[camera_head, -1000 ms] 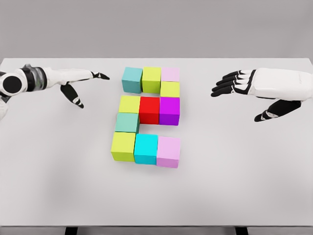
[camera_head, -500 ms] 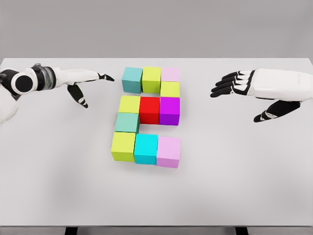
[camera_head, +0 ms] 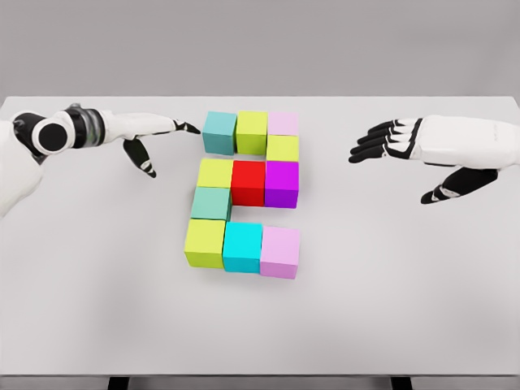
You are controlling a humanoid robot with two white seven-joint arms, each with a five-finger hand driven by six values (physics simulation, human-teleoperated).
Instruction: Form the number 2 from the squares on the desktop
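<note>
Squares (camera_head: 248, 193) in a 2 shape on table (camera_head: 406, 284), left hand (camera_head: 150, 134) fingers extended beside teal cube (camera_head: 219, 132), right hand (camera_head: 414, 150) spread, empty

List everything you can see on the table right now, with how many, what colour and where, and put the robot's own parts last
Teal cubes: 2; one at the top left of the figure, one on its left side below the middle row.
Yellow-green cubes: 4; top middle, right side under the top row, middle row left, bottom left.
Pale pink cubes: 2; top right, bottom right.
Red cube: 1; middle row centre.
Purple cube: 1; middle row right.
Cyan cube: 1; bottom middle.
Table: 1; white, under everything.
Left hand: open, fingertips near the top-left teal cube.
Right hand: open, right of the cubes.
</note>
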